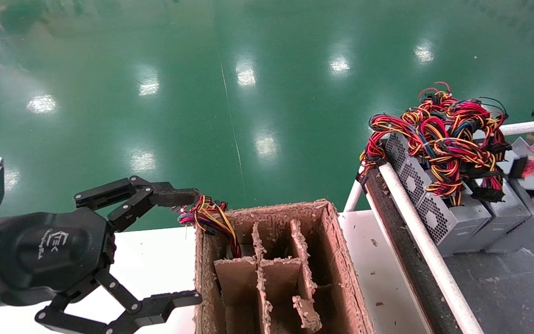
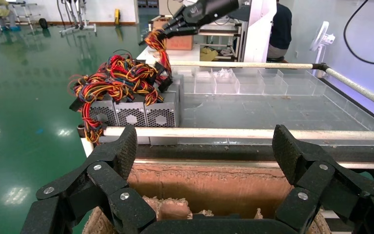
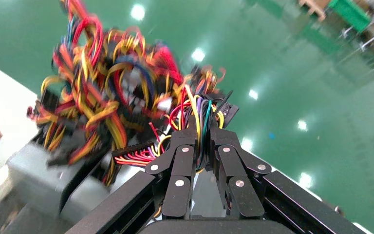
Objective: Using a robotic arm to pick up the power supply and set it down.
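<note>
The left gripper (image 1: 181, 246) hangs over the white worktop (image 1: 155, 260) just beside the near-left wall of the brown cardboard box (image 1: 336, 260), its black linkage fingers (image 1: 174, 197) spread wide with nothing between them. The box's edges are ragged and crumbly, its inner dividers forming narrow cells; a wire bundle (image 1: 209, 215) spills over its far-left corner, the unit beneath it hidden.

Right of the box, past a white rail (image 1: 415, 222), grey metal power supplies (image 1: 438, 218) with perforated, honeycomb-vented faces stand side by side on a dark tray (image 1: 517, 283) — their red, yellow and blue looms piled in a tangle on top. The tray beyond them lies bare (clear dividers show in the left wrist view).

The right gripper (image 3: 202, 141) is barely seen in the head view, cut off at the right edge; in its own wrist view the fingers are pinched together on a power supply's wire bundle (image 3: 197, 114). The body of that power supply is partly in view — its wires are in focus.
</note>
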Available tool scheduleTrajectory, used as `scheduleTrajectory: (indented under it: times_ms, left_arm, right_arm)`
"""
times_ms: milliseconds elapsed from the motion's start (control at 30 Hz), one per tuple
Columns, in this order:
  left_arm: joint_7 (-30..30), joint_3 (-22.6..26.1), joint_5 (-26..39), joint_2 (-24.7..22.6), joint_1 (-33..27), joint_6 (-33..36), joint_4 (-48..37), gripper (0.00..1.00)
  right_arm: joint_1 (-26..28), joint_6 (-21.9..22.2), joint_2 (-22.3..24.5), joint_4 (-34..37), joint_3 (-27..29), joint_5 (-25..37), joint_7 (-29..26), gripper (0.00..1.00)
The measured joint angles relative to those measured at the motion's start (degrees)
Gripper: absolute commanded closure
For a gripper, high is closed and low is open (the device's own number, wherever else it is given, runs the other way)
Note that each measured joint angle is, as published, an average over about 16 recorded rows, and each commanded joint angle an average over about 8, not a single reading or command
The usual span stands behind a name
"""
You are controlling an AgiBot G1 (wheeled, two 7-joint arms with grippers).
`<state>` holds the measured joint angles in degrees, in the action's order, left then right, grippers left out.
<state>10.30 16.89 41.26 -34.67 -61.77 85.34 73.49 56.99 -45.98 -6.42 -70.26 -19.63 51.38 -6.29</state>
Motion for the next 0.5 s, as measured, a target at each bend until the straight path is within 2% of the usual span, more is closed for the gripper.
scheduleTrajectory:
  times_ms: [33, 500]
  left_arm:
    - [0.0, 0.0, 0.0, 0.0, 0.0, 0.0, 0.0, 0.0]
    - [-0.02, 0.05, -0.03, 0.02, -0.01, -0.02, 0.0, 0.0]
  right_arm:
    - [0.43, -0.17, -0.41, 0.14, -0.01, 0.38, -0.08, 0.0]
    - [6.27, -3.65, -3.35, 1.96, -0.89, 5.45, -3.54, 0.0]
